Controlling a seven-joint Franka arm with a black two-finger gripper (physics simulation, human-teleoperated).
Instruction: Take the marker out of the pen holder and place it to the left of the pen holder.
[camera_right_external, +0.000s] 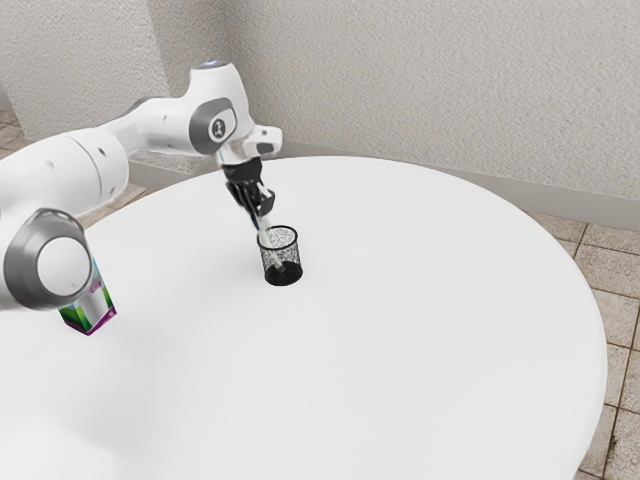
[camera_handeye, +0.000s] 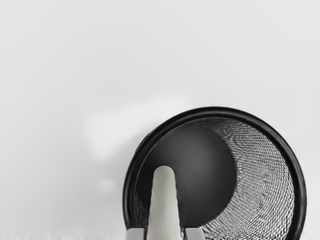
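White worktop (camera_right_external: 400, 340) carries the pen holder (camera_handeye: 215, 111), and the marker (camera_handeye: 164, 200) slants inside it. My jaws are closed narrowly on the marker's upper part. I should draw it out along its slant, clear of the rim (camera_handeye: 299, 185), before going sideways. My fingers (camera_handeye: 194, 234) hide its top; whether its low end touches bottom I can't tell. My arm (camera_right_external: 70, 170) covers part of a carton (camera_right_external: 90, 308).

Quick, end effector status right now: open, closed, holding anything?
End effector: closed on the marker, whose lower end is inside the pen holder.
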